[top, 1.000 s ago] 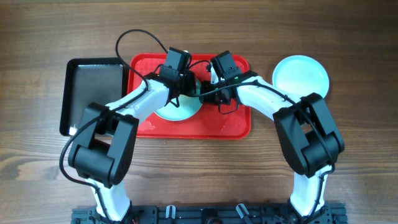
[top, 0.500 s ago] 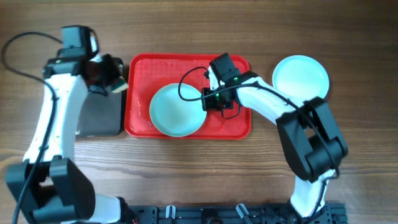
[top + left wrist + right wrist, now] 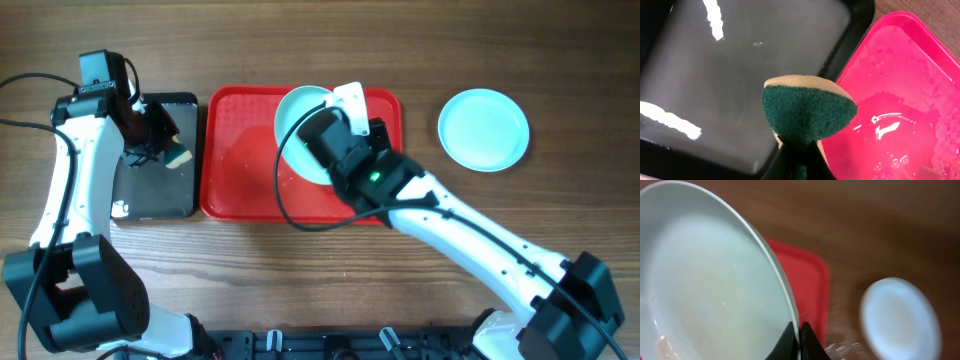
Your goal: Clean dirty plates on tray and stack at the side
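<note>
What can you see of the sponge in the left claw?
The sponge has two layers: a dark green scouring face toward the wrist camera and tan foam behind it. It looks soft and bowed into a rounded wedge, pinched at its lower edge by the left claw. It hangs over the edge of the black tray that lies beside the red tray. It touches neither tray.

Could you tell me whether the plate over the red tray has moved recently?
Yes: the plate, in the right gripper, shifted toward the red tray's far edge.
</note>
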Motion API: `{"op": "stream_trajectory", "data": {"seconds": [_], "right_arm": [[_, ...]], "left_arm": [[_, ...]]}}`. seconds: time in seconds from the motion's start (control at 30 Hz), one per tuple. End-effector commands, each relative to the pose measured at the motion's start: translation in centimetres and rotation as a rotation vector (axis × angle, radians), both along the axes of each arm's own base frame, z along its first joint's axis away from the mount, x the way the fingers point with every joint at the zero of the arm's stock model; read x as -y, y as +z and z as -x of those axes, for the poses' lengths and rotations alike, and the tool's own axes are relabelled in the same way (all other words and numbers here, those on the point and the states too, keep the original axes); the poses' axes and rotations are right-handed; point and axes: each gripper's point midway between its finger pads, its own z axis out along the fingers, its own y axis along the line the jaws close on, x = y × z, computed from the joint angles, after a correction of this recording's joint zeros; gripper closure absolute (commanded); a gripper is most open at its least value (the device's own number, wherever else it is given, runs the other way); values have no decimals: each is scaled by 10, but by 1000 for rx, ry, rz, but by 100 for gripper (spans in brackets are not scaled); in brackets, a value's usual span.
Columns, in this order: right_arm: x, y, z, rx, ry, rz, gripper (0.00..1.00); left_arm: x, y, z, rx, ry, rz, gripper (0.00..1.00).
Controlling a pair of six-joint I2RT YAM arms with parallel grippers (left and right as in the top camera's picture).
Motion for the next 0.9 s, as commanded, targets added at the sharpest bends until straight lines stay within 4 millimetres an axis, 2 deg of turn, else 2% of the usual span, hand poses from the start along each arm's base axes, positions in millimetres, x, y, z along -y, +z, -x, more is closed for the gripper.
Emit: {"op": "stream_trajectory", "data": {"seconds": [0.0,0.2,0.37,0.53,0.63,0.77,0.87], "right_arm": [[19,41,2,206,-108,202,96],[6,79,13,354,-106,372,96],[-4,105,20,438,-128,431,96],[-11,108,20,456,-124,394,96],[-19,91,19,403,-51,354,96],[-31,45,28,234,49,214,96],[-31,8,39,62,12,3,96]], "left_arm": [[1,-6,2,-22,6,4,96],[1,-6,3,-23,6,4,96],[1,-6,3,-23,6,4,96],[1,-6,3,-23,6,4,96],[1,-6,3,-23,6,4,96],[1,-6,3,-23,6,4,96],[1,-6,3,-23,6,4,96]]}}
